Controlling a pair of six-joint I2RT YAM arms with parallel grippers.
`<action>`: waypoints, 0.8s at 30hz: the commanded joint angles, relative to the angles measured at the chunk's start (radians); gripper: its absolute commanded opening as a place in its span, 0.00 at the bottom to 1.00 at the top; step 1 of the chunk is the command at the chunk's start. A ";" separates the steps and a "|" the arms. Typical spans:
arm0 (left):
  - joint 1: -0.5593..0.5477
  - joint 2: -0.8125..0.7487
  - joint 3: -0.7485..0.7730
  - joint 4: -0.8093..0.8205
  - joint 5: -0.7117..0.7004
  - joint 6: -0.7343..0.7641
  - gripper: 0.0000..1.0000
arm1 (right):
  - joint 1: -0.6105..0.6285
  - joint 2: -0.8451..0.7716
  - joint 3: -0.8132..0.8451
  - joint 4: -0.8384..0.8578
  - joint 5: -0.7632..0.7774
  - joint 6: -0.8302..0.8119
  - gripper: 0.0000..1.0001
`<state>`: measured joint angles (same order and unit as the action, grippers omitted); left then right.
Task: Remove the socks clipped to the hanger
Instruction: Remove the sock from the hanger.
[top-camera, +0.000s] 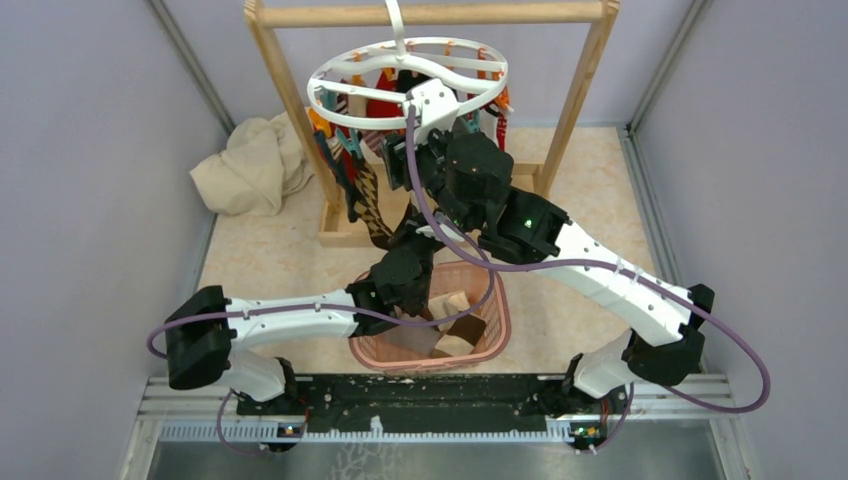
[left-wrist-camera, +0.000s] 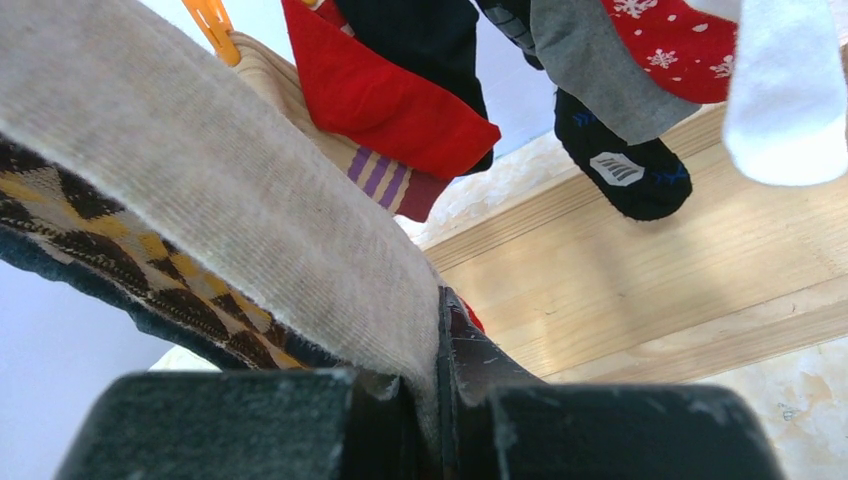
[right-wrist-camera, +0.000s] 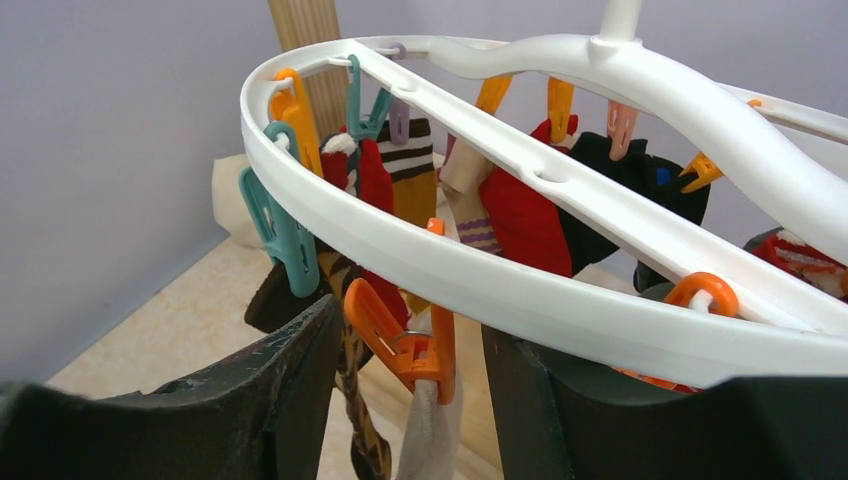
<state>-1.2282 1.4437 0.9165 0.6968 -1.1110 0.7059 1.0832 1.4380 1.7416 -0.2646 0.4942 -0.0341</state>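
The white ring hanger (top-camera: 405, 85) hangs from the wooden rail, with several socks clipped under it. In the right wrist view my right gripper (right-wrist-camera: 410, 322) stands open under the hanger's rim (right-wrist-camera: 560, 300). Its fingers are on either side of an orange clip (right-wrist-camera: 405, 345) without touching it. That clip holds the top of a beige sock (right-wrist-camera: 430, 440). My left gripper (left-wrist-camera: 440, 335) is shut on the lower part of a beige sock (left-wrist-camera: 230, 190), pulled taut. Beside it hang a brown-and-mustard checked sock (left-wrist-camera: 110, 250), a red sock (left-wrist-camera: 390, 90) and a black sock (left-wrist-camera: 620, 170).
The wooden rail frame (top-camera: 430, 14) stands at the back, its base (left-wrist-camera: 650, 270) just beyond the left gripper. A pink slotted basket (top-camera: 497, 330) with a few socks in it sits below the arms. A crumpled beige cloth (top-camera: 250, 165) lies at the back left.
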 joint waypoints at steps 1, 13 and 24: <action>-0.007 0.011 -0.002 0.000 -0.004 -0.015 0.03 | -0.017 -0.020 0.041 0.112 -0.029 -0.015 0.52; -0.007 0.011 -0.005 0.000 -0.004 -0.016 0.03 | -0.017 -0.006 0.059 0.117 -0.058 -0.027 0.39; -0.007 0.013 0.001 0.001 -0.001 -0.010 0.04 | -0.017 -0.003 0.059 0.126 -0.066 -0.036 0.07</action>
<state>-1.2282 1.4467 0.9165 0.6941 -1.1107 0.7036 1.0821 1.4384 1.7458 -0.2058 0.4389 -0.0597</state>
